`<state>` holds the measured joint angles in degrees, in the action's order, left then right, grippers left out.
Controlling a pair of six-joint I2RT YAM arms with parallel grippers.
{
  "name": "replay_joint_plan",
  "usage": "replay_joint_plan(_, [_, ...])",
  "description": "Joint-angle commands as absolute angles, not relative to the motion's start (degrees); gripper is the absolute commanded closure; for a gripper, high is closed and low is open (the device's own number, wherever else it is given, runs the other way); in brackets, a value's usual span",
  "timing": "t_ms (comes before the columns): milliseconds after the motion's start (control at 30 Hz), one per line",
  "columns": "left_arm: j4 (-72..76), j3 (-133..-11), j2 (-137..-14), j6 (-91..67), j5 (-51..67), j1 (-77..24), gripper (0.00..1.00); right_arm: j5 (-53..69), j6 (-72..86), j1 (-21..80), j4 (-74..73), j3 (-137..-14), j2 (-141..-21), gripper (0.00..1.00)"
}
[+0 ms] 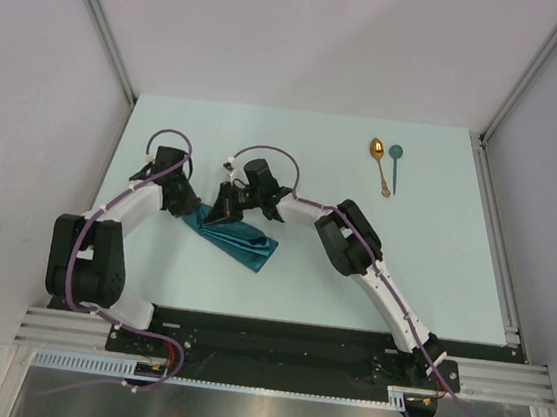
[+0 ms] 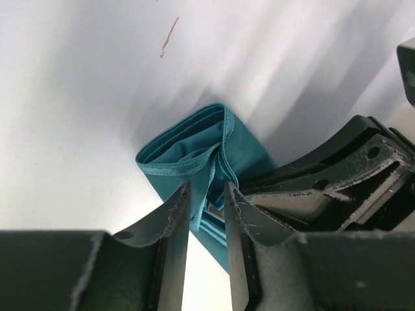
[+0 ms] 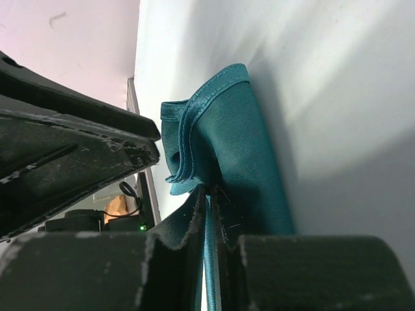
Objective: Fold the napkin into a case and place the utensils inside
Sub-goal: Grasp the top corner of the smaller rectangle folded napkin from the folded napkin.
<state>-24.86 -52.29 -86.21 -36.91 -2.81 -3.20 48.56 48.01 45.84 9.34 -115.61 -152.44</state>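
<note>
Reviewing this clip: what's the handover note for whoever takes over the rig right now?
Left tool: closed on a bunch of napkin folds.
Right tool: pinching a thin napkin edge.
Napkin: partly folded and bunched between both tools, not a flat case yet.
Gold spoon and teal spoon: side by side, far right of the table, untouched.
Left to do: finish the fold, slide both spoons in.

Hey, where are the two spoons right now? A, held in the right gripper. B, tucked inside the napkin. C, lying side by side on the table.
C: the gold spoon and the teal spoon lie side by side on the table, well apart from the napkin.
</note>
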Motion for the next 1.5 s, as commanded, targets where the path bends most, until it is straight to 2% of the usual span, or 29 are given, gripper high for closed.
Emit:
replay_joint_plan(0, [-26.01, -54.32, -87.8, -35.25, -3.6, -3.16, 0.7, 50.27, 48.69, 45.53, 11.43, -117.33, -149.77, 0.89])
replay_joint_plan(233, [-26.46, -53.79, -87.27, -34.72, -4.39, -3.78, 0.73, 50.01, 48.78, 45.53, 11.34, -117.77, -149.94, 0.89])
replay_joint_plan(400, [-26.81, -55.37, -89.38, -34.28, -4.39, -4.13, 0.94, 50.18, 48.08, 45.61, 10.02, -119.18, -150.64, 0.89])
replay_joint_plan(500, [-26.81, -55.81, -89.56, -33.93, -4.66, -4.13, 1.0, 50.19, 48.08, 45.18, 10.28, -119.18, -150.38, 0.88])
replay_joint_plan(933, [-23.73, -53.09, -83.94, -34.28, -2.99, -4.22, 1.0, 51.15, 47.9, 46.4, 7.74, -123.74, -152.66, 0.88])
replay_joint_plan(1467, [-21.18, -50.27, -84.11, -36.91, -1.14, -5.98, 1.0, 49.31, 51.68, 48.78, 11.25, -125.24, -158.99, 0.91])
